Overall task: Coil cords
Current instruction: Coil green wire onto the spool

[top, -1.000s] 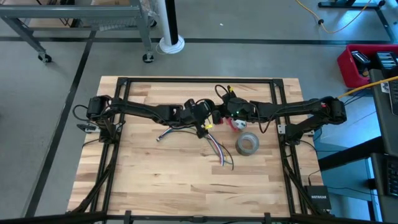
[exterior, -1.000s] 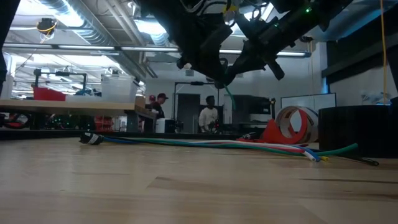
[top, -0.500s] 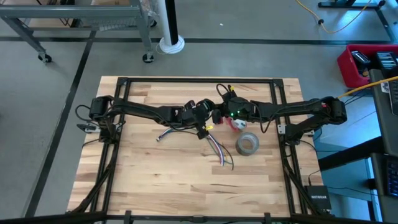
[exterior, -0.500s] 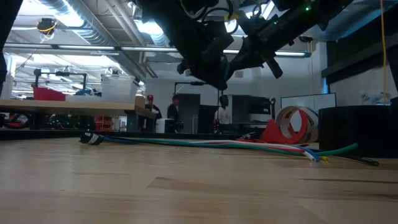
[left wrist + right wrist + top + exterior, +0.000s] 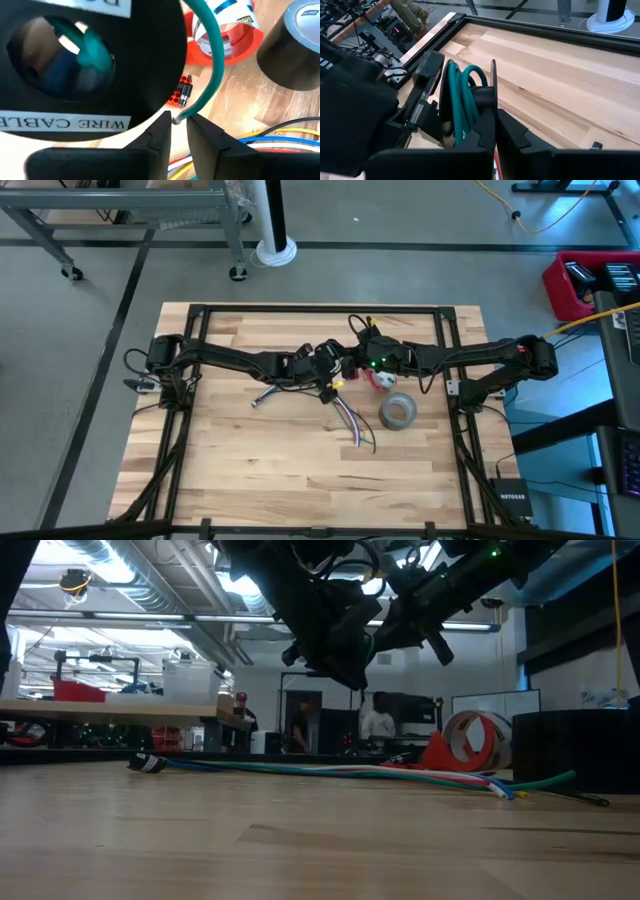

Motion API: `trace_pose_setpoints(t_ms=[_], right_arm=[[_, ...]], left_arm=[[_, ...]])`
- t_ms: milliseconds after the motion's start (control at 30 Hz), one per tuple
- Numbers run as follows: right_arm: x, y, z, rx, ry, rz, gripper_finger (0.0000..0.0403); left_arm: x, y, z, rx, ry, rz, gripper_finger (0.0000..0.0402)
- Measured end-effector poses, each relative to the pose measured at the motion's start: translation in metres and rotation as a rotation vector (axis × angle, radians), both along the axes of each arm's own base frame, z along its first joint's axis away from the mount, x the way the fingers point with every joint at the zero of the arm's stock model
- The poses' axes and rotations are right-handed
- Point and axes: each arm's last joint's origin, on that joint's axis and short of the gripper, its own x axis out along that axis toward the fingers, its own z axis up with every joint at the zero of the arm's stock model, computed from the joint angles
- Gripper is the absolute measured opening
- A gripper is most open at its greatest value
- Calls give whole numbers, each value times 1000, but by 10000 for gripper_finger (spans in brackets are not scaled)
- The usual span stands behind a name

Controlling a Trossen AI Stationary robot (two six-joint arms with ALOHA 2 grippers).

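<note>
Both arms meet over the middle of the table, raised above the wood. The right gripper is clamped on the rim of a black spool, its two fingers pressed together around one flange, and several turns of green wire lie wound between the flanges. In the left wrist view the same spool, labelled "WIRE CABLE", fills most of the frame, and the green wire leaves it in a curve that ends between the fingertips of the left gripper; those fingers stand nearly together, pinching the wire's free end. From above, the left gripper sits just at 9 o'clock of the right gripper, close beside it. The bundle of coloured strands lies flat on the table, running from a dark end at about 9 o'clock of the grippers, under them, and fanning out toward 5 o'clock; in the low view the bundle stretches across the board. A grey tape roll lies at 4 o'clock of the grippers, just beside the fanned ends, and a red holder with white tape sits near it. People stand in the room beyond.
</note>
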Motion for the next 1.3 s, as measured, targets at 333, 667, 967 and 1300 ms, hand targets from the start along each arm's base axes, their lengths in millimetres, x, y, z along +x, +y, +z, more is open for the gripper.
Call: trace_pose_setpoints(t_ms=[333,667,967,1300], right_arm=[[0,0,0,0,1,1,4],[0,0,0,0,1,1,4],[0,0,0,0,2,2,4],[0,0,0,-14,13,10,4]], left_arm=[[-6,-4,-14,-17,17,22,3],[-13,-9,-21,-39,102,13,16],[-24,-25,-27,-21,205,90,2],[-64,-44,-37,61,441,357,3]])
